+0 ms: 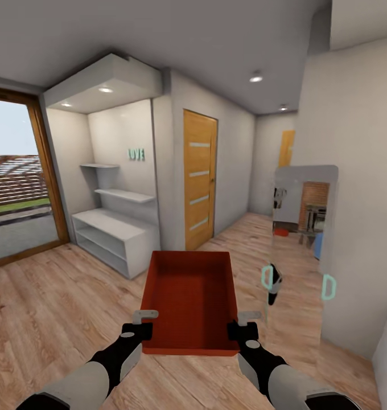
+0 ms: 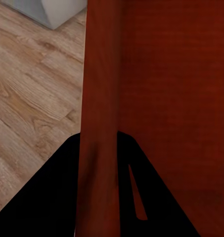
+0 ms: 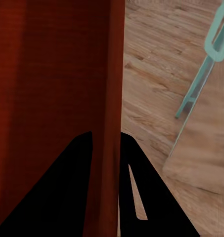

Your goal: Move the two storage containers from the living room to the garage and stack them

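I hold one orange-red storage container (image 1: 190, 299) level in front of me, above light wood plank flooring. My left gripper (image 1: 143, 323) is shut on its left wall near the front corner. The right gripper (image 1: 242, 324) is shut on the right wall opposite. In the left wrist view the container wall (image 2: 98, 123) runs between the two dark fingers (image 2: 57, 197). The right wrist view has the other wall (image 3: 112, 98) clamped between its fingers (image 3: 146, 197). The bin is empty inside.
A white shelf unit (image 1: 111, 236) fills an alcove ahead left, by a large glass door (image 1: 14, 182). A wooden door (image 1: 199, 179) stands ahead, with a hallway (image 1: 256, 225) running past it. A standing mirror (image 1: 301, 239) with teal feet leans at the right wall.
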Controlling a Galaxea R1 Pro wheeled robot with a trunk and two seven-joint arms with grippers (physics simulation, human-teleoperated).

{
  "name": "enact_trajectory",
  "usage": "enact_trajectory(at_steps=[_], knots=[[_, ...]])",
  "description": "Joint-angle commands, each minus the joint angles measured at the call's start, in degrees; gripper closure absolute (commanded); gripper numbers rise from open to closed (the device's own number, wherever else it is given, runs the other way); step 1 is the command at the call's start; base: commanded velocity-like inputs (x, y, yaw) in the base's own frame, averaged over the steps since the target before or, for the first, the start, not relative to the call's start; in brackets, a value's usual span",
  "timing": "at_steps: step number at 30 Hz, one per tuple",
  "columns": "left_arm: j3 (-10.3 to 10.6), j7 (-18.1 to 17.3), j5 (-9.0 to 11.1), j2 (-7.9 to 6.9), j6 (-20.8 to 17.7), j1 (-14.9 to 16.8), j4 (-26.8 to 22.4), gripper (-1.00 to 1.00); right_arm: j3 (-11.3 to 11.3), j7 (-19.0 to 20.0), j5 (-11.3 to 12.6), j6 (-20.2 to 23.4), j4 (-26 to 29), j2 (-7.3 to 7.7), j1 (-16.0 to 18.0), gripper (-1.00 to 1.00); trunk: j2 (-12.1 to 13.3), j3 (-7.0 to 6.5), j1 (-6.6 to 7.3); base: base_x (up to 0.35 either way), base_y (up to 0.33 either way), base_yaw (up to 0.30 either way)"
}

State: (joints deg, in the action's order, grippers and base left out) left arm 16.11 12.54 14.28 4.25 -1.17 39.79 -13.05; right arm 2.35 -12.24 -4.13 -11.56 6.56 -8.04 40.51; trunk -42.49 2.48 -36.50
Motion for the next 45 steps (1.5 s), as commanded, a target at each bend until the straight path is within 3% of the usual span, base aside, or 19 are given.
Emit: enact_trajectory(at_steps=[1, 29, 45], knots=[[-2.8, 1.4, -0.7, -0.12, -0.1, 0.1, -0.2, 1.0, 0.1, -0.7, 0.0, -0.2, -0.1, 0.42, 0.0, 1.0, -0.1, 0.1, -0.05, 0.322, 0.0, 0.0], [-2.8, 1.4, -0.7, -0.12, -0.1, 0.1, -0.2, 1.0, 0.1, -0.7, 0.0, -0.2, -0.1, 0.45, 0.0, 1.0, -0.1, 0.1, -0.05, 0.322, 0.069, -0.003], [-2.8, 1.4, -0.7, -0.12, -0.1, 0.1, -0.2, 1.0, 0.1, -2.3, 0.3, -0.2, -0.1, 0.34, 0.0, 1.0, -0.1, 0.1, -0.05, 0.322, 0.109, -0.262]])
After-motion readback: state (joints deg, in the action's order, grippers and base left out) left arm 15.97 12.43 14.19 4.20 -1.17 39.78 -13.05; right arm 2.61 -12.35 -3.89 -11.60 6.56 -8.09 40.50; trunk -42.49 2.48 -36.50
